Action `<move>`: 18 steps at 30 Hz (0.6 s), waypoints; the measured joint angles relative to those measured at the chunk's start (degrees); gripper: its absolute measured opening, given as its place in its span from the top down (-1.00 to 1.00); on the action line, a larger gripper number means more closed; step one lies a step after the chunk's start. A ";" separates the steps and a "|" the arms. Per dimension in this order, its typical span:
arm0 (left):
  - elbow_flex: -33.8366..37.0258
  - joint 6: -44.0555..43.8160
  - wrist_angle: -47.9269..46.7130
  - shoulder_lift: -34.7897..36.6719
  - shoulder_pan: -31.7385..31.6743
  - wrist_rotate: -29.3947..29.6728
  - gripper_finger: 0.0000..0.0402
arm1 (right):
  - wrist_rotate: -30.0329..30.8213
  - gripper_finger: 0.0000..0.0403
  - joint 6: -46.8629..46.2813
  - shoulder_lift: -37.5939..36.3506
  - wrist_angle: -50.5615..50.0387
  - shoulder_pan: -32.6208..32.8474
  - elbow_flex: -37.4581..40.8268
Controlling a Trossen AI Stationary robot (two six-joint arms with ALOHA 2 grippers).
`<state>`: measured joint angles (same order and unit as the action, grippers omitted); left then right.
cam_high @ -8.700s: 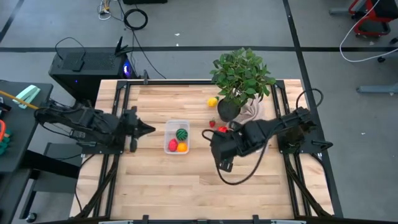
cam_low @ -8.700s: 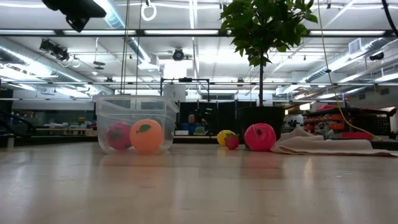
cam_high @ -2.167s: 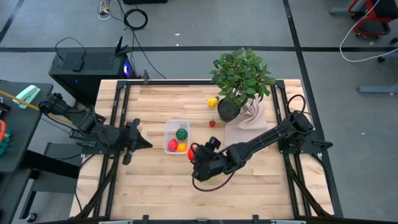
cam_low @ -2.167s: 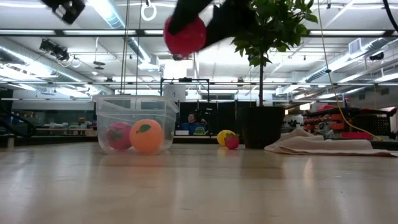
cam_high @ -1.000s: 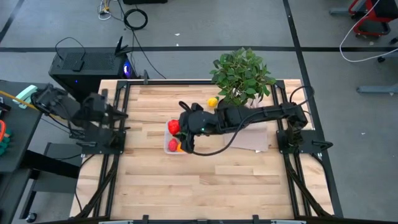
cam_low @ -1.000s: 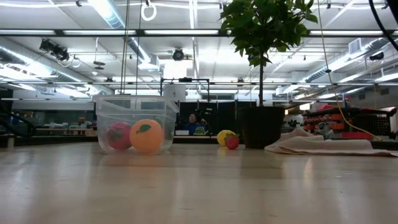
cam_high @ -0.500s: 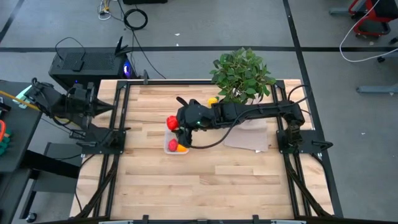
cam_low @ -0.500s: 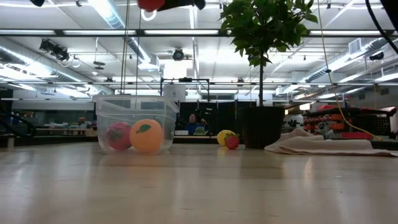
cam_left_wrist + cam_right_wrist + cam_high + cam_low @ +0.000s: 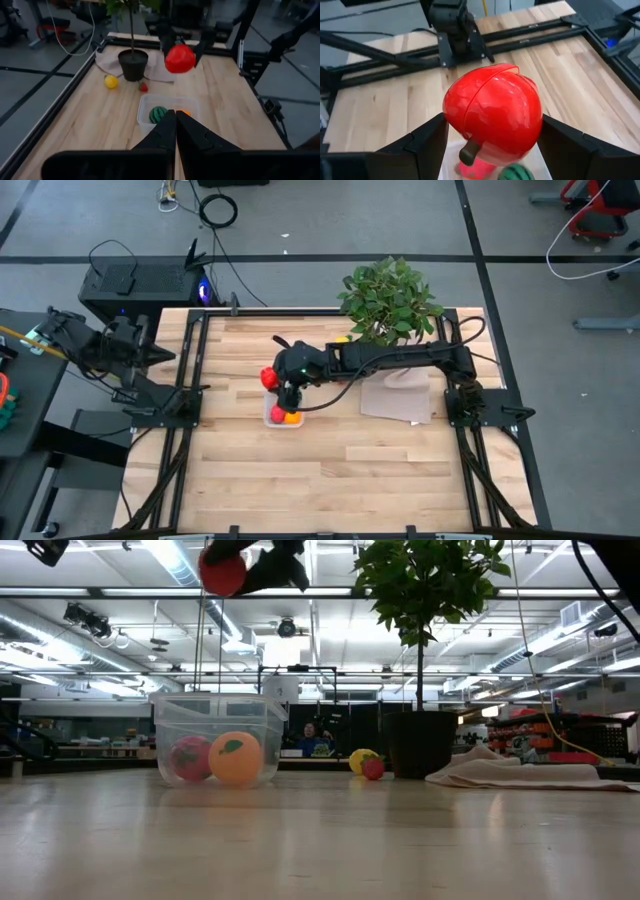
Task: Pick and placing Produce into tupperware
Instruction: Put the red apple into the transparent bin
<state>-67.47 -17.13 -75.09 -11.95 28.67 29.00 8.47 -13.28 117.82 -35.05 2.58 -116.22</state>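
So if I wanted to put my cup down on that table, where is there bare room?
The whole near half of the table, below the tupperware, is bare wood, and so is the left strip beside it. It is crowded at the far right: the potted plant, beige cloth and small loose fruit. The right gripper hangs over the tupperware holding a red bell pepper.

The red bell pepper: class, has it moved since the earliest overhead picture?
Yes. The red bell pepper has left its spot beside the potted plant; the right end effector holds it above the tupperware.
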 joint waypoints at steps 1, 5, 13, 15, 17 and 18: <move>0.12 -0.20 -0.11 0.85 0.00 -0.01 0.91 | -0.42 -0.40 -0.02 0.09 -0.47 -0.11 0.02; 0.39 -0.54 -0.29 3.96 -0.25 0.18 0.91 | -1.87 -0.40 -0.17 0.38 1.47 -0.26 -0.04; 0.40 0.95 -0.27 5.36 -2.89 0.26 0.92 | -2.37 -0.40 -0.04 2.32 1.98 -0.41 -0.04; 0.38 1.27 -0.29 5.35 -3.63 0.30 0.90 | -2.34 -0.40 -0.04 3.68 1.08 -0.43 -0.02; 0.40 1.31 -0.29 5.27 -4.18 0.19 0.89 | -2.34 -0.40 -0.04 5.11 1.03 -0.37 0.00; 0.39 1.29 -0.29 5.28 -4.43 0.21 0.88 | -2.33 -0.40 -0.05 6.00 0.85 -0.34 0.00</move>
<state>-67.08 -15.83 -75.37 -6.67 24.23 29.21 6.15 -13.33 123.82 -34.20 2.24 -116.22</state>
